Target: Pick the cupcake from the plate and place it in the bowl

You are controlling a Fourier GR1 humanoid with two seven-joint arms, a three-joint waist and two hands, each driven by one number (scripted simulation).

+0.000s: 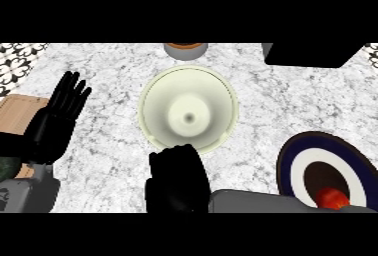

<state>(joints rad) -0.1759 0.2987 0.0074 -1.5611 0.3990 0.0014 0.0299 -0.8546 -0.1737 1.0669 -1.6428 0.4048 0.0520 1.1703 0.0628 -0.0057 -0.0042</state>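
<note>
A cream bowl (pixel 188 107) sits in the middle of the marble counter with nothing in it. At the right edge lies a plate (pixel 295 165) with a navy rim, a white ring and a dark centre. A red-topped cupcake (pixel 334 197) rests on the plate's near part, half hidden by my grey right forearm. My right hand (pixel 176 180) is just in front of the bowl's near rim, fingers pointing up at the bowl and close together, holding nothing. It is well left of the plate. My left hand (pixel 55 120) rests open at the left, fingers up.
A brown-topped cup (pixel 184 50) stands behind the bowl at the far edge. A black box (pixel 310 54) occupies the far right corner. A wooden board (pixel 18 110) lies at the left edge under my left hand. Patterned tile (pixel 18 62) shows at the far left.
</note>
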